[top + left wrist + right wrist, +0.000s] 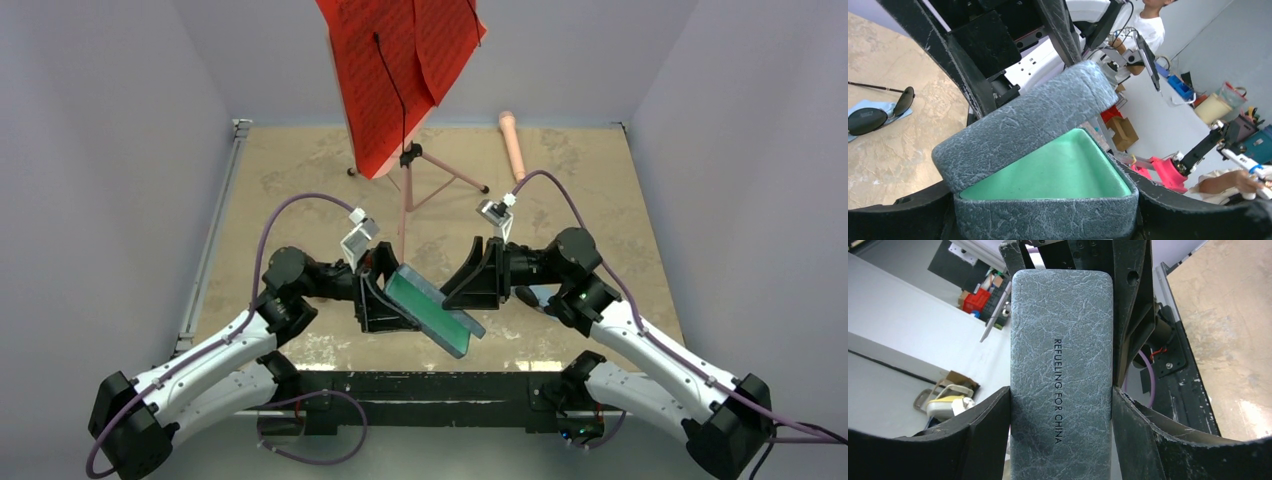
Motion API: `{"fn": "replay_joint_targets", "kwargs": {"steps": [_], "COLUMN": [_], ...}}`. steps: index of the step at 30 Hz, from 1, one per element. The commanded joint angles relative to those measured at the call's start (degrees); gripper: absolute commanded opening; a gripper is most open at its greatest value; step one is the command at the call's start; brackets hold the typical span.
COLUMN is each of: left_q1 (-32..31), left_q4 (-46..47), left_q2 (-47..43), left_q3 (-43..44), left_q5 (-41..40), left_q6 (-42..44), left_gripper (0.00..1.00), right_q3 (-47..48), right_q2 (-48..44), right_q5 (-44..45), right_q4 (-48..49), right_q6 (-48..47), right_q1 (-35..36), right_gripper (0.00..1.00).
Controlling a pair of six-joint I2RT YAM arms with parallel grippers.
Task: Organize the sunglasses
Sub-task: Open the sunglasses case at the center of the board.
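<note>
The grey-blue case (437, 312) hangs open above the table's near middle, its green lining (1058, 170) showing. My left gripper (385, 298) is shut on the case's base (1048, 217). My right gripper (470, 283) is shut on its lid, printed "REFUELING FOR CHINA" (1060, 365), with a finger on each long side. The black sunglasses (879, 112) lie on a light blue cloth (868, 107) on the table, seen best in the left wrist view. The white-framed pair is out of view.
A red sheet on a stand (400, 70) with pink tripod legs (432, 180) stands at the back middle. A pink microphone-shaped thing (512, 145) lies at the back right. White walls close in the table on three sides.
</note>
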Motion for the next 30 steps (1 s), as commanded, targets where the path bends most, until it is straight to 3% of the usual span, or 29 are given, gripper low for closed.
{"fn": "replay_joint_targets", "kwargs": {"steps": [1,4,9,14,18,20,23,24,27,30], "left_q1": [-0.59,-0.57,-0.56,-0.57,-0.56,-0.56,-0.56,-0.56,-0.56,-0.56], "left_q4": [4.66,4.41,-1.13,-13.92,-20.19,-23.11,-27.32,-28.26,-28.69,-27.47], "left_q2": [-2.58,-1.97,-1.84,-5.65,-9.06,-10.15,-10.92,-11.08,-11.37,-11.26], "left_q3": [-0.13,-0.22,0.65,0.68,0.80,1.33,2.91,3.37,4.49,5.33], "left_q5": [10.29,13.31,15.87,12.08,8.29,5.20,1.78,0.95,0.16,-1.62], "left_q6": [6.99,10.82,18.14,29.33,33.52,34.46,34.73,34.50,32.93,29.00], "left_gripper": [0.00,0.00,0.00,0.00,0.02,0.24,0.70,0.75,0.70,0.59], "right_q3": [-2.66,-4.23,-3.98,-3.44,-3.26,-3.14,-2.52,-2.14,-0.76,6.03], "right_q2": [-0.31,0.21,-1.04,-3.15,-4.37,-4.65,-4.83,-4.88,-4.55,-4.82], "right_q5": [0.37,1.16,1.41,1.24,0.85,0.62,0.22,0.15,-0.94,-2.22], "right_q4": [15.44,20.89,20.55,19.00,17.23,16.52,13.71,12.74,9.03,-8.42], "right_q6": [11.20,17.67,19.05,18.98,18.40,17.97,16.29,15.58,9.62,-9.37], "right_q1": [-1.90,-1.90,-1.90,-1.92,-1.90,-1.94,-1.90,-1.94,-1.90,-1.81], "right_gripper": [0.00,0.00,0.00,0.00,0.00,0.00,0.00,0.00,0.00,0.02]}}
